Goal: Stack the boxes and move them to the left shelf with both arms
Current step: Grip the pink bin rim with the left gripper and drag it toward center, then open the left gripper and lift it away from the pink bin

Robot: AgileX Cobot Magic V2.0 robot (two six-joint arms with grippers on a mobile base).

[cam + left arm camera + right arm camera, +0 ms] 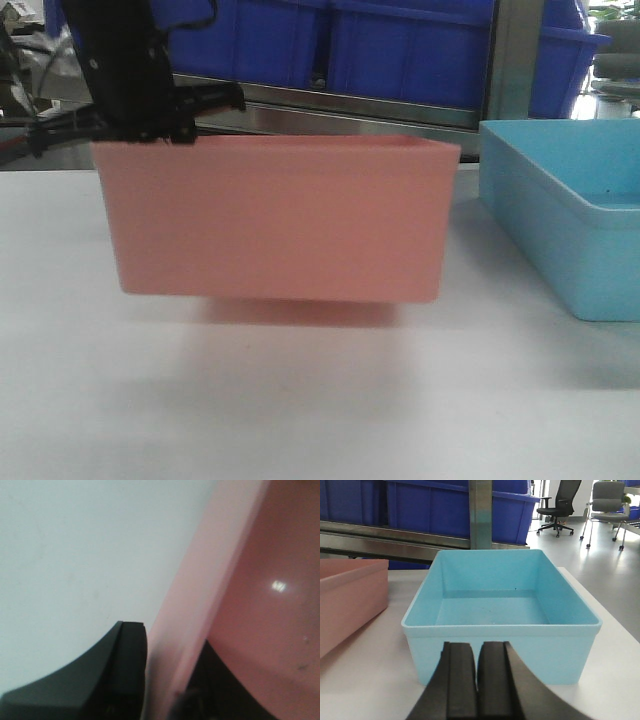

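A salmon pink box hangs just above the white table, with a shadow under it. My left gripper is shut on the rim at its left end. In the left wrist view one black finger is outside the pink wall and the other is inside. The light blue box rests on the table to the right, empty. My right gripper is shut on nothing, just short of the blue box's near wall. The left shelf is out of view.
Behind the table runs a steel rack bar carrying dark blue crates. A steel upright stands behind the blue box. Office chairs stand on the floor beyond the table's right edge.
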